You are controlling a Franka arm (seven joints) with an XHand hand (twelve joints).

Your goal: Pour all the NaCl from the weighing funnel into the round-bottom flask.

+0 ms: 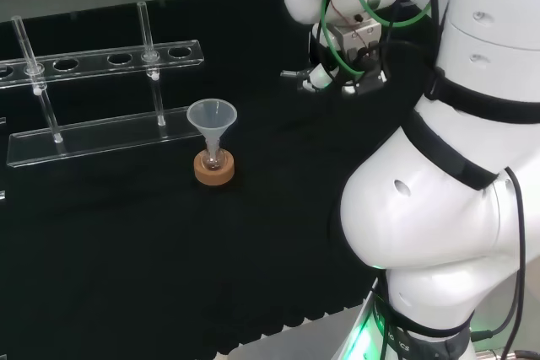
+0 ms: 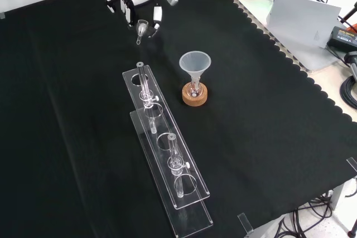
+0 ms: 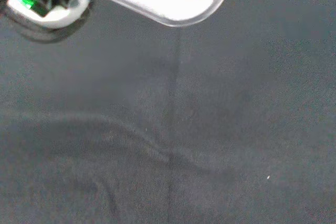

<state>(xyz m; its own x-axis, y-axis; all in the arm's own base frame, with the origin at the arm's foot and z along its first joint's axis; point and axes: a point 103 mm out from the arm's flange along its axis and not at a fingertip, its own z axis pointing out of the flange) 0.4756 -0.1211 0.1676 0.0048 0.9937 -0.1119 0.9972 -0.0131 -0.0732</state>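
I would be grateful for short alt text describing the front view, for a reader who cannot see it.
A robot hand at the top of a black cloth holds a small clear weighing funnel. Below and to its right, a clear funnel sits in a small flask on a cork ring. A clear tube rack runs toward the bottom.

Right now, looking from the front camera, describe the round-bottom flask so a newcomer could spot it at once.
Start at the long clear test tube rack lying on the black cloth. Just to the right of its far end sits a cork ring, and the round-bottom flask stands on it. It alone carries a wide clear funnel in its neck.
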